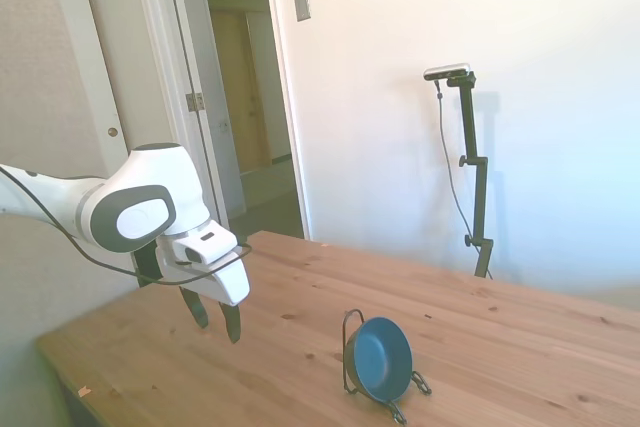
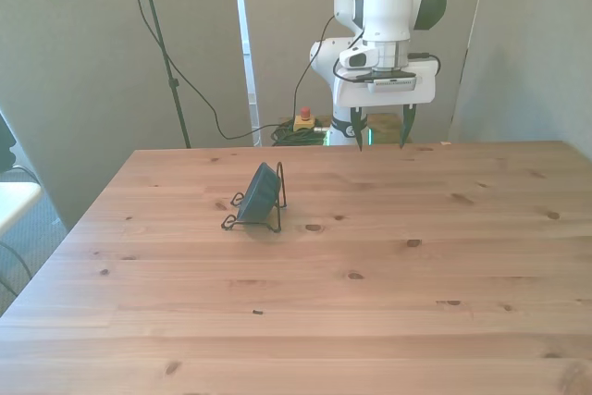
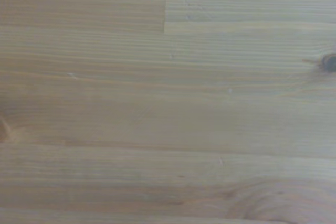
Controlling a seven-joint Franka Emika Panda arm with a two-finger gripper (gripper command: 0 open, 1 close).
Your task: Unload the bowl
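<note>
Bowl parked in rack, my claw spread and empty, well apart from it.

From my remote seat: claw (image 2: 380, 134) hangs above the far edge of the worktop (image 2: 388, 293), both fingers (image 1: 232, 321) pointing down with a clear gap between them, nothing pinched. The bowl (image 1: 382, 357) is dark teal-blue, standing on edge in the thin black wire rack (image 1: 352, 343), leaning back against the rack's upright loop; its open side faces the side camera. In the front view the bowl (image 2: 260, 191) and rack (image 2: 277, 199) sit on the worktop toward the front view's left, well apart from the claw. Wrist view gives me only bare wood grain (image 3: 168, 108) with a dark knot (image 3: 329, 62), slightly soft focus. White arm (image 1: 130, 209) comes in from the side view's left.
</note>
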